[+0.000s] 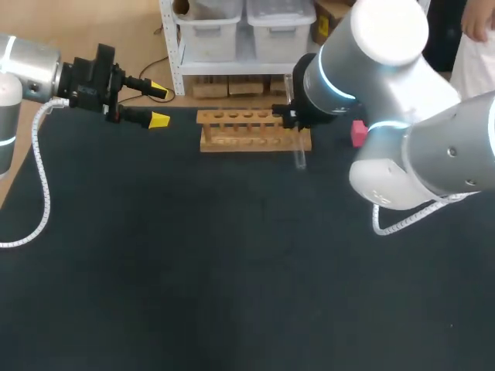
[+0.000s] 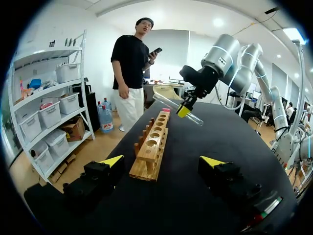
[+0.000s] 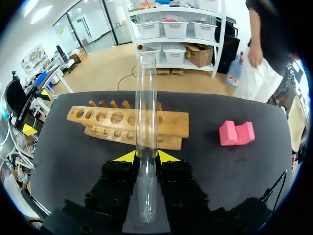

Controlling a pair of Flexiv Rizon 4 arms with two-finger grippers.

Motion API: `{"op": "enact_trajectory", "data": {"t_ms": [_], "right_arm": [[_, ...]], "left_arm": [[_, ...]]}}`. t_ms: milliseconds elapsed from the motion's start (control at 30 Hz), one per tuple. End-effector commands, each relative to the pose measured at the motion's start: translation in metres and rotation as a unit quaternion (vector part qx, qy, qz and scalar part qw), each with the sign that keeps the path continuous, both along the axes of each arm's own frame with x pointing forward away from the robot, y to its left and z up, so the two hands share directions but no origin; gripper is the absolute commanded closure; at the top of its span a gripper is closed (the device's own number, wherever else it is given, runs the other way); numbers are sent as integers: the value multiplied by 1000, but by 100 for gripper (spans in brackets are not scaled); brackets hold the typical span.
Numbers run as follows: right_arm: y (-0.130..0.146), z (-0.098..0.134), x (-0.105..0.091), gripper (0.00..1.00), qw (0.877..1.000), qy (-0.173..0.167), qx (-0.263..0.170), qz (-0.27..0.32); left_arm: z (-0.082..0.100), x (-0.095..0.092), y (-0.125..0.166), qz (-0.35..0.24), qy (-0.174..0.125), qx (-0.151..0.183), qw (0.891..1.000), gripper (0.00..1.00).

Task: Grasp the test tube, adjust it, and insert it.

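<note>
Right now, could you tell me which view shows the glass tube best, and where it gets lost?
Right wrist view: the tube stands out, bright streaks down its glass, between the right tool's tips. Left wrist view: small but clear. Head view: faint over the dark table, partly hidden by the right arm.

A robotics lab, a grey left arm (image 1: 31, 66) and right arm (image 1: 402, 100) with glowing blue rings over a black table (image 1: 232, 270), a wooden rack (image 1: 247, 131) of drilled holes, a glass test tube (image 3: 146, 122), a pink block (image 3: 236, 133) near the rack
</note>
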State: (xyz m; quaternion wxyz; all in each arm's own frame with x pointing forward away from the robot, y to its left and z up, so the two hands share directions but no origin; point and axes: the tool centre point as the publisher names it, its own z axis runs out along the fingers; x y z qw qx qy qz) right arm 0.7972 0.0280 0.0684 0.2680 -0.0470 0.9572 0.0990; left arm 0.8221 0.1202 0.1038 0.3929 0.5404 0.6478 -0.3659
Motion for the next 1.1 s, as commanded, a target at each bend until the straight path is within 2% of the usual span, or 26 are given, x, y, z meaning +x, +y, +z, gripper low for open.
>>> {"op": "enact_trajectory", "data": {"t_ms": [33, 267, 400, 567, 700, 1100], "right_arm": [[-7, 14, -24, 100, 999, -23, -20, -25], [-18, 24, -35, 100, 998, -34, -31, -47], [-26, 31, -39, 100, 996, -51, -28, -63], [-33, 35, -38, 100, 996, -55, -37, -65], [-36, 38, -36, 100, 996, -71, -25, -56], [-36, 38, -36, 100, 996, -71, -25, -56]], "left_arm": [[0, 1, 0, -1, 0, 0, 1000, 0], [0, 1, 0, -1, 0, 0, 1000, 0], [0, 1, 0, -1, 0, 0, 1000, 0], [0, 1, 0, -1, 0, 0, 1000, 0], [0, 1, 0, -1, 0, 0, 1000, 0], [0, 1, 0, -1, 0, 0, 1000, 0]]}}
